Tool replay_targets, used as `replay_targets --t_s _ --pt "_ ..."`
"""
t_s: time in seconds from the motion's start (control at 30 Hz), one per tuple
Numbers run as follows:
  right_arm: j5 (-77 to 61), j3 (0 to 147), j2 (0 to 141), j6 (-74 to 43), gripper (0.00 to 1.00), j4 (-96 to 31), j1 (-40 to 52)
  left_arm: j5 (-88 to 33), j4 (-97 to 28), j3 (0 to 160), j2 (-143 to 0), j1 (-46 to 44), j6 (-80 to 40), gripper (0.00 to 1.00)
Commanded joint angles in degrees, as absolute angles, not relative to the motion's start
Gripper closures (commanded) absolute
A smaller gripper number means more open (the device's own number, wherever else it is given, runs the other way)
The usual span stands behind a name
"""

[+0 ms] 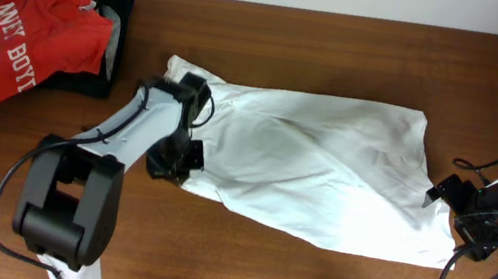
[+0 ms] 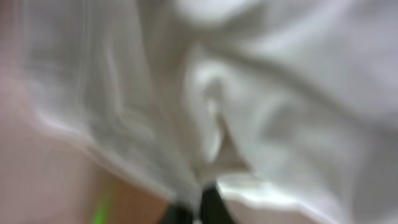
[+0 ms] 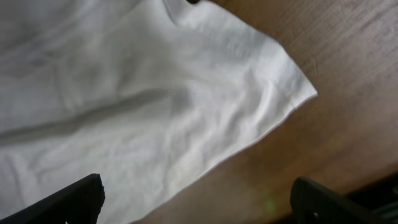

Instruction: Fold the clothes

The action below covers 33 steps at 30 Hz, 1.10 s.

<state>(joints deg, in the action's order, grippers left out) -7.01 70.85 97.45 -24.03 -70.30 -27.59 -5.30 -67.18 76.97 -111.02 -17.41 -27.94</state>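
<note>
The white T-shirt lies spread and wrinkled across the middle of the wooden table; its chest print does not show. My left gripper is at the shirt's left edge. In the blurred left wrist view its dark fingers are close together with the white cloth pinched between them. My right gripper is at the shirt's right edge. In the right wrist view its fingers are wide apart and empty, above a corner of the shirt and bare wood.
A red shirt with white "2011" lettering lies on a black garment at the back left corner. The table's far edge runs along the top, against a pale wall.
</note>
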Motion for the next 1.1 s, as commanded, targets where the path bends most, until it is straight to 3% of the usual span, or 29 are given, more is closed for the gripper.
replay_targets --t_s 0.0,0.07,0.27,0.33,0.4,0.5,0.53,0.57,0.7,0.8,0.87,1.03,1.07 --pt "-7.09 71.57 97.12 -24.01 0.01 -70.48 -27.22 -0.40 -80.68 91.26 -110.76 -17.21 -27.38 0.99" --pt "-7.09 71.57 97.12 -24.01 0.01 -70.48 -27.22 0.93 -82.65 96.77 -110.76 -17.21 -27.35 0.99" --pt "-7.09 71.57 97.12 -24.01 0.01 -70.48 -27.22 0.95 -52.58 97.65 -117.21 -17.26 -27.16 0.99" --pt "-7.09 71.57 97.12 -24.01 0.01 -70.48 -27.22 1.34 -43.88 97.65 -122.30 -17.26 -27.14 0.87" --pt "-7.09 71.57 97.12 -24.01 0.01 -70.48 -27.22 1.30 -43.20 98.32 -122.17 -17.21 -26.81 0.85" --pt "-7.09 71.57 97.12 -24.01 0.01 -70.48 -27.22 1.32 -50.33 103.37 -119.81 -17.21 -24.51 0.66" --pt "-7.09 71.57 97.12 -24.01 0.01 -70.48 -27.22 1.30 -56.21 106.98 -118.41 -17.21 -23.35 0.42" --pt "-7.09 71.57 97.12 -24.01 0.01 -70.48 -27.22 1.28 -61.80 109.03 -117.30 -17.21 -22.20 0.29" --pt "-7.09 71.57 97.12 -24.01 0.01 -70.48 -27.22 -5.37 -72.49 103.88 -117.19 -18.96 -23.97 0.29" --pt "-7.09 71.57 97.12 -24.01 0.01 -70.48 -27.22 -8.78 -65.23 92.88 -117.21 -21.39 -27.83 0.32" --pt "-7.09 71.57 97.12 -24.01 0.01 -70.48 -27.22 -11.84 -56.86 86.24 -117.21 -23.00 -27.83 0.44" --pt "-7.09 71.57 97.12 -24.01 0.01 -70.48 -27.22 -11.77 -49.04 84.25 -117.30 -26.48 -27.83 0.44" --pt "-7.09 71.57 97.12 -24.01 0.01 -70.48 -27.22 -11.79 -47.81 84.25 -117.30 -26.52 -27.83 0.55"
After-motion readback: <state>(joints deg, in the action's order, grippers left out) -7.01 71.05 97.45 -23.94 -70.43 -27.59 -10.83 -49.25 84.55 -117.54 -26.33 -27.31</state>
